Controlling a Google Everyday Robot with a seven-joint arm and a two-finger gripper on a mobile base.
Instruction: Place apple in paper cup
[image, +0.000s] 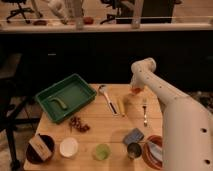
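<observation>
The apple (136, 91), small and red-orange, is near the back edge of the wooden table (105, 131), right of centre. My gripper (136, 86) points down from the bent white arm (146, 70) and sits right over the apple, touching or nearly touching it. The white paper cup (68, 147) stands near the table's front left, far from the gripper.
A green tray (65, 97) holding a small green object is at the back left. Dark red grapes (78, 125), a green cup (102, 151), a metal cup (133, 150), a blue sponge (133, 135), a fork (145, 112), a spoon (106, 95), a red plate (152, 150) and a dark bowl (40, 148) are spread over the table.
</observation>
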